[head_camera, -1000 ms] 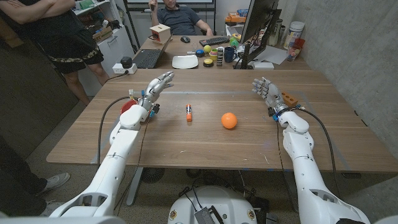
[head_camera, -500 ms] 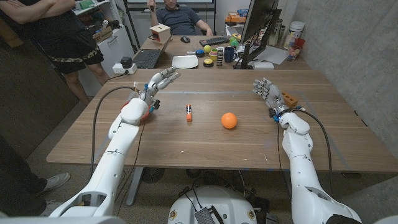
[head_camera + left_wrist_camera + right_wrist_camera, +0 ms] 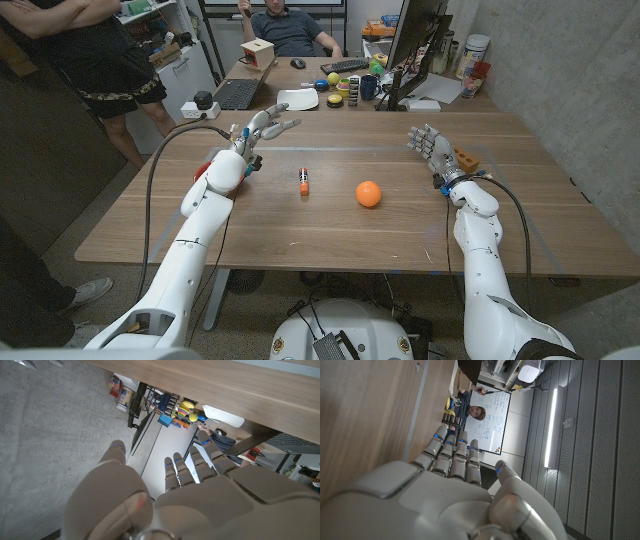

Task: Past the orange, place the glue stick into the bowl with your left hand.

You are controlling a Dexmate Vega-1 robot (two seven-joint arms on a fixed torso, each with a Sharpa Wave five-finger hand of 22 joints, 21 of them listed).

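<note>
From the head view, my left hand (image 3: 258, 132) is raised over the far left part of the wooden bench (image 3: 330, 225), fingers spread and holding nothing. The glue stick (image 3: 303, 180), a small smooth cylinder in orange and white with a dark end, lies flat on the bench, nearer to me than that hand and toward its inner side, close by. Its long axis runs roughly away from me, so my fingers would have to close across it from the sides. The orange (image 3: 369, 193), a round matte ball, sits just beyond the stick on the side away from my left hand, apart from it. My right hand (image 3: 430, 147) stands open with fingers up at the far right, well apart from both, so the left hand is clearly the nearer one. A red bowl sits on this bench, partly hidden behind my left forearm; a white dish (image 3: 297, 99) sits on the cluttered desk beyond, but I cannot tell whether it is the target. In the left wrist view, the left hand (image 3: 165, 495) shows its pale grey, smooth plastic palm side, fingers apart and empty. In the right wrist view, the right hand (image 3: 450, 485) shows the same glossy grey shell, fingers side by side and extended, gripping nothing, beside the wood grain of the bench.
</note>
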